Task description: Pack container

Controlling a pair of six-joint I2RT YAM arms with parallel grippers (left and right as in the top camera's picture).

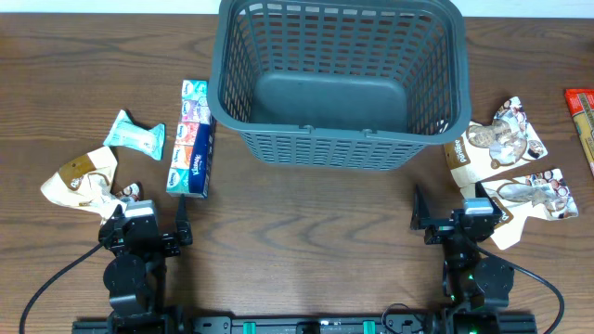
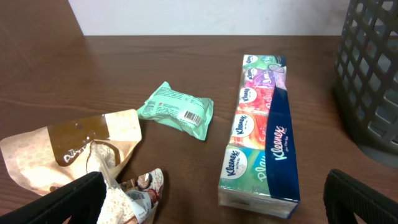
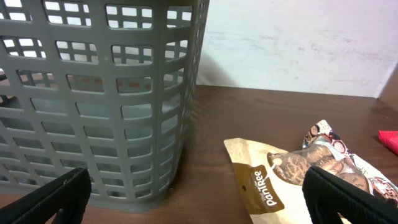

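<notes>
Dark brown wood-grain table [image 1: 306,223] under even light, plain white wall [image 3: 292,43] behind

The multipack of tissues [image 2: 258,134] carries the brand "Kleenex" in white along its dark blue side band and again on each small packet's face. The beige snack pouch [image 3: 292,180] has white lettering on a brown tab, roughly "PariTree", not surely legible. The green packet [image 2: 176,110] bears a barcode label, too small to read.

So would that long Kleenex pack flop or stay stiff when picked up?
The Kleenex multipack is probably light for its size, being tissue packets. It is long and film-wrapped, so it may sag if gripped at one end. The glossy film looks somewhat slippery.
</notes>
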